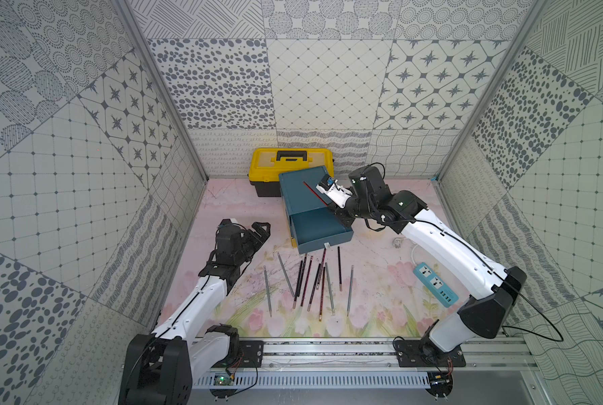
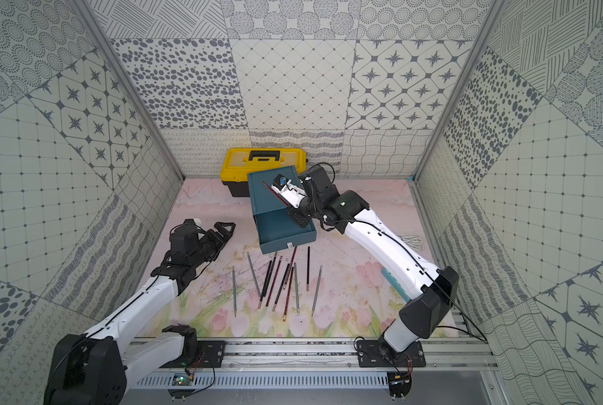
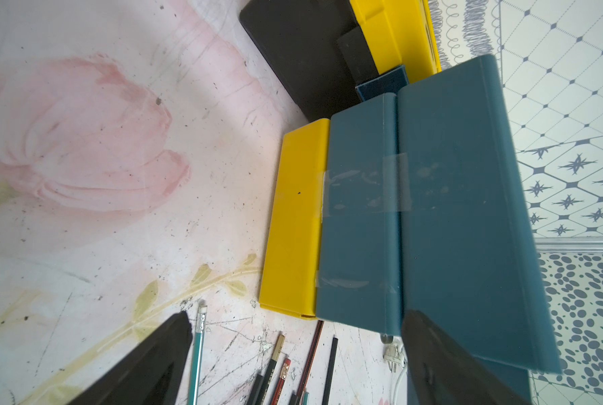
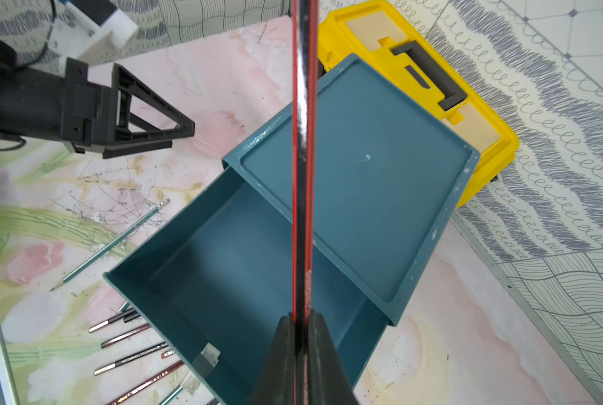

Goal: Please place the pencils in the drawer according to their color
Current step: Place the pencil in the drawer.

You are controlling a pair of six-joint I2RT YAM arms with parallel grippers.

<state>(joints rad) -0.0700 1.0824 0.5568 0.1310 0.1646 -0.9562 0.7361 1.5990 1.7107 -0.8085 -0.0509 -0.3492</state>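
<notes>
My right gripper [image 4: 302, 317] is clamped tight on a glossy dark red pencil [image 4: 302, 140] with fine black stripes. It is a thin straight stick slanting above the cabinet [image 1: 302, 186]. The cabinet is smooth teal plastic, boxy, with a raised rim around its recessed top. Its top drawer [image 1: 319, 228] is pulled out toward me, and its straight thin walls frame a smooth teal floor. The lowest drawer [image 3: 293, 217] is yellow and pushed in.

My left gripper [image 1: 259, 229] is spread fully wide and holds nothing. It hangs over bare floral mat [image 1: 230, 210] beside the cabinet, with free room between them. A hard yellow toolbox [image 1: 289, 163] sits close behind the cabinet.

The other pencils [image 1: 307, 280], grey, black and striped red, lie fanned on the scuffed mat just before the drawer's front, well apart from a blue power strip [image 1: 435, 284].
</notes>
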